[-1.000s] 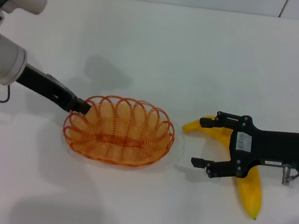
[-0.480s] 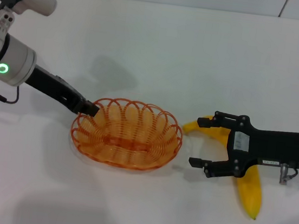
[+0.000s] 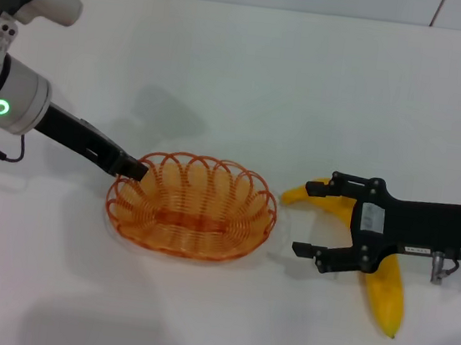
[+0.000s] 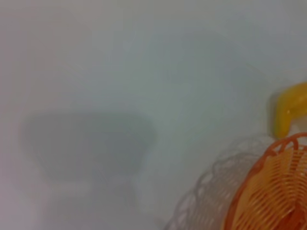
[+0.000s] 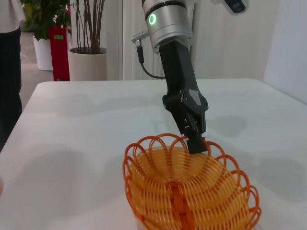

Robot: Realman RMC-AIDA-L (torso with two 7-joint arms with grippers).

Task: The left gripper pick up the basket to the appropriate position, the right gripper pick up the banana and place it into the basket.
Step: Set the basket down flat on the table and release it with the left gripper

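- The left gripper (image 3: 134, 167) is reaching in from the counter's left edge, and its fingers are pinching the left rim of the basket (image 3: 193, 206); the right wrist view is showing them closed on one of the rim's loops (image 5: 197, 144).
- The basket is sitting near the middle of the counter (image 3: 250, 82), its orange wire showing open and with nothing inside it.
- The right gripper (image 3: 316, 218) is coming in from the counter's right edge, hanging just right of the basket and apart from it, with its fingers spread wide and gripping nothing.
- The banana (image 3: 380, 288) is lying on the counter toward the right edge, partly under the right gripper's black body; one end is pointing toward the basket and the other toward the near edge.
- In the left wrist view, a yellow banana tip (image 4: 290, 106) is showing just beyond the basket's rim (image 4: 268, 158).
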